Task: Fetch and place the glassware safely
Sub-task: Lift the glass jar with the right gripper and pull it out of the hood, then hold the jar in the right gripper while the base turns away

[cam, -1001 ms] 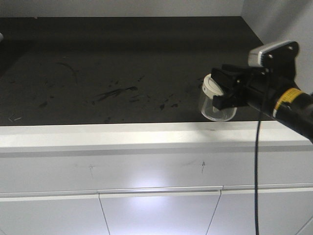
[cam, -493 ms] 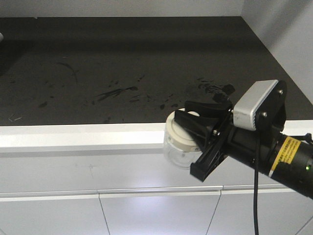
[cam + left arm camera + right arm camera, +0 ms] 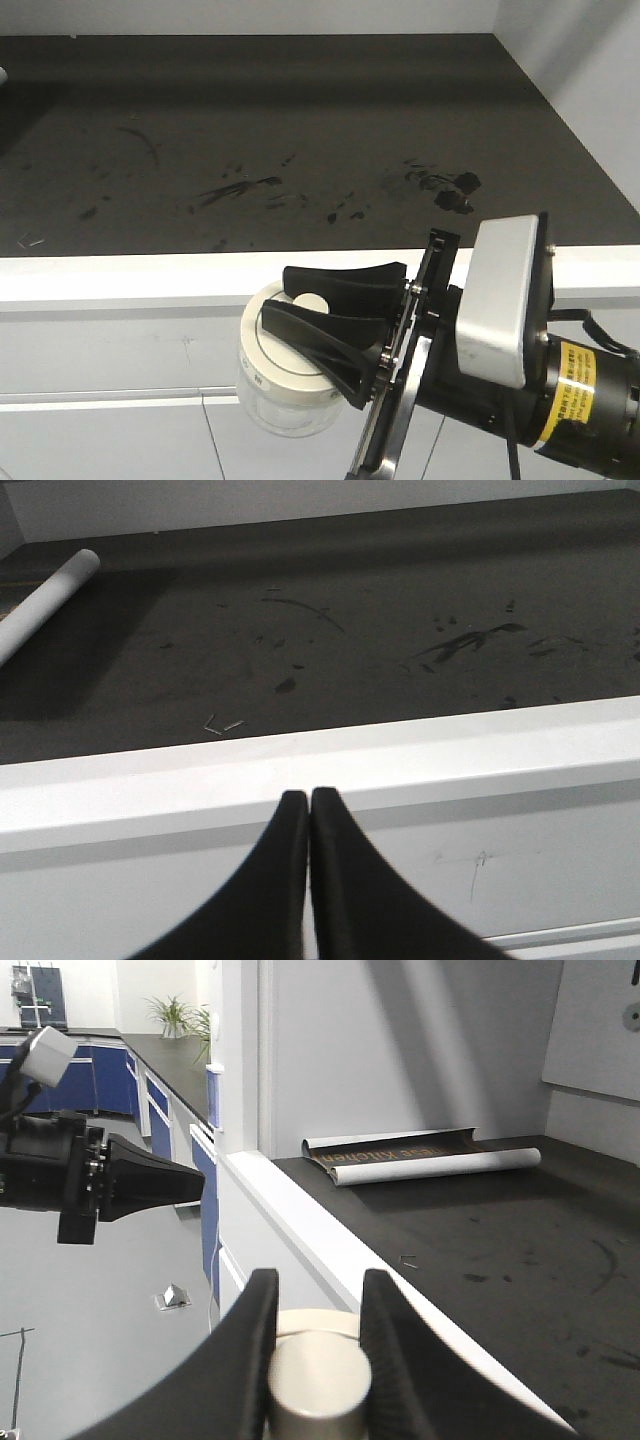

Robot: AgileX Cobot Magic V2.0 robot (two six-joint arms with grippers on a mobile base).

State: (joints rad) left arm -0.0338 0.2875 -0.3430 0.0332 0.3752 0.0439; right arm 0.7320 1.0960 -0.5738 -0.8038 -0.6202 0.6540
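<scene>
The glassware, a small clear jar with a cream-white lid, hangs in the air in front of the counter's white front edge, off the black top. My right gripper is shut on the lid's knob, one black finger on each side. Cream lid rim shows between the fingers in the right wrist view. My left gripper is shut on nothing and points at the white counter edge. It also shows in the right wrist view as a black left gripper out over the floor.
The black countertop carries scuff marks and a dark stain. A white rolled tube lies at its far left, with a rolled mat beside it. White drawer fronts sit below the edge.
My right gripper has carried the jar off the counter's right front, down and to the left, closer to the camera. The jar now hangs before the drawer fronts.
</scene>
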